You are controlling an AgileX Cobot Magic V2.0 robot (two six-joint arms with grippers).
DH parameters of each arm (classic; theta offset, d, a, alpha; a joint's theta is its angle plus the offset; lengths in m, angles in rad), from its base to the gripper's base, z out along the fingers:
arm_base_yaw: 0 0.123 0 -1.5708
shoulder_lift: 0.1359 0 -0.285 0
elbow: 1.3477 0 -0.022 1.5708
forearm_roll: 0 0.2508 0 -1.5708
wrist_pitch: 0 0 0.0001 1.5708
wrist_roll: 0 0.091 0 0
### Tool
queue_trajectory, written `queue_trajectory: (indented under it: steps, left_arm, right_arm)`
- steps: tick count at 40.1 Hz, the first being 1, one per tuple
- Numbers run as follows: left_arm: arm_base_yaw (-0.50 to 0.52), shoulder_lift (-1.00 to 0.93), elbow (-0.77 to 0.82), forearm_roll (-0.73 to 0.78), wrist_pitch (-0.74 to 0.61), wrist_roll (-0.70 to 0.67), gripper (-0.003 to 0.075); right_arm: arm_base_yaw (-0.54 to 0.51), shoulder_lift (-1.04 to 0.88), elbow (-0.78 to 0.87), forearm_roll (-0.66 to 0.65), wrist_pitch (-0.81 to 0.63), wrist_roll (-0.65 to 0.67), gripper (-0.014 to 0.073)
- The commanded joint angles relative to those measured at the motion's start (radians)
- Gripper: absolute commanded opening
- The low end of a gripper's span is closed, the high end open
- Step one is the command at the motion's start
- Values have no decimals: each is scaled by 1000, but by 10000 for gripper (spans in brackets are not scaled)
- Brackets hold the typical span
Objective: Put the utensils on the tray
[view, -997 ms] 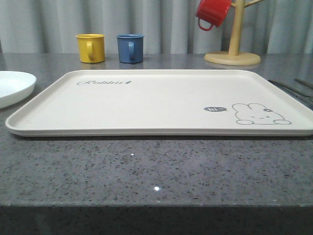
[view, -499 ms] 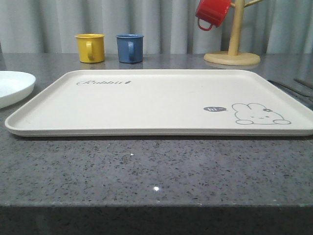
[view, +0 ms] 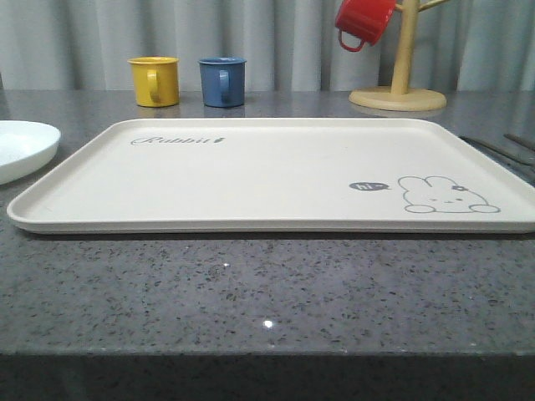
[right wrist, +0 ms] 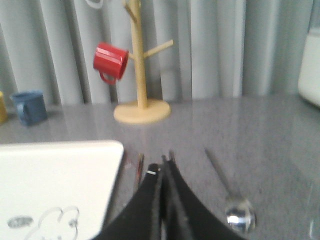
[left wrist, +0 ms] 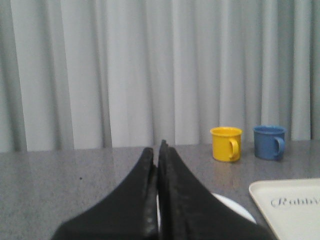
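Note:
The cream tray with a grey rabbit drawing lies flat across the middle of the counter, with nothing on it. The utensils lie on the counter just past its right edge, seen as slim dark strips in the front view. The right wrist view has the spoon, bowl nearest, and the chopsticks beside the tray corner. My right gripper hangs shut over the counter between them, holding nothing. My left gripper is shut and empty, over the white plate left of the tray.
A yellow mug and a blue mug stand behind the tray. A red mug hangs on a wooden mug tree at the back right. The round white plate sits left of the tray. Grey curtains close off the back.

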Motion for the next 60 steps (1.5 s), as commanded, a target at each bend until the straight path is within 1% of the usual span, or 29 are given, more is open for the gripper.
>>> queue_trajectory:
  steps: [1, 5, 7, 13, 17, 19, 20, 22, 24, 25, 26, 27, 29, 30, 31, 32, 34, 41, 44, 46, 48, 52, 56, 60]
  left_arm:
    - [0, 100, -134, 23, -7, -6, -18]
    - [0, 243, -250, 55, 102, -6, -18]
    - [0, 323, -298, 55, 127, -6, -18]
    - [0, 454, -368, 55, 132, -6, -18]
    - [0, 477, -372, 55, 130, -6, -16]
    - [0, 477, -372, 55, 130, -6, 8]
    - [0, 477, -372, 55, 130, -6, 33]
    - [0, 477, -372, 55, 130, -6, 139]
    - [0, 477, -372, 53, 132, -6, 276]
    - [0, 477, -372, 53, 132, -6, 365]
    - [0, 477, -372, 52, 132, -6, 430]
    - [0, 477, -372, 52, 132, -6, 531]
    - [0, 477, -372, 51, 132, -6, 638]
    - [0, 477, -372, 51, 132, -6, 668]
    - [0, 477, -372, 51, 132, -6, 697]
    - [0, 477, -372, 51, 132, -6, 706]
    - [0, 477, -372, 51, 132, -6, 687]
    - [-3, 493, -372, 49, 145, -6, 610]
    - [-22, 525, -387, 49, 175, -6, 595]
    - [-49, 570, -414, 49, 220, -6, 587]
    - [-81, 613, -451, 49, 272, 3, 587]
    - [-180, 755, -564, 49, 463, 7, 587]
    - [-275, 924, -710, 52, 670, 55, 587]
    - [-312, 1095, -853, 79, 859, 90, 587]
  right_arm:
    - [-7, 82, -146, 8, 10, -11, -66]
    - [-7, 206, -252, 8, 76, -11, -66]
    - [-7, 267, -282, 8, 81, -11, -66]
    - [-7, 369, -302, 8, 84, -11, -67]
    - [-7, 386, -302, 8, 88, -11, -65]
    - [-7, 386, -302, 8, 88, -11, -50]
    - [-7, 386, -302, 8, 88, -11, -33]
    - [-7, 386, -302, 8, 87, -11, 47]
    - [-7, 386, -302, 8, 88, -11, 152]
    - [-7, 386, -302, 8, 88, -11, 221]
    - [-7, 386, -302, 8, 88, -11, 294]
    - [-7, 386, -302, 8, 88, -11, 364]
    - [-7, 386, -302, 8, 88, -11, 471]
    - [-7, 386, -302, 8, 90, -11, 519]
    - [-7, 386, -302, 8, 91, -11, 547]
    - [-7, 386, -302, 8, 94, -11, 578]
    - [-7, 386, -302, 8, 95, -11, 610]
    - [-7, 386, -302, 8, 95, -11, 612]
    - [-7, 386, -302, 8, 95, -11, 612]
    - [-7, 386, -302, 8, 95, -11, 612]
    - [-7, 386, -302, 8, 95, -11, 612]
    - [-7, 386, -302, 8, 95, -11, 612]
    - [-7, 386, -302, 8, 95, -11, 612]
    - [-7, 386, -302, 8, 95, -11, 612]
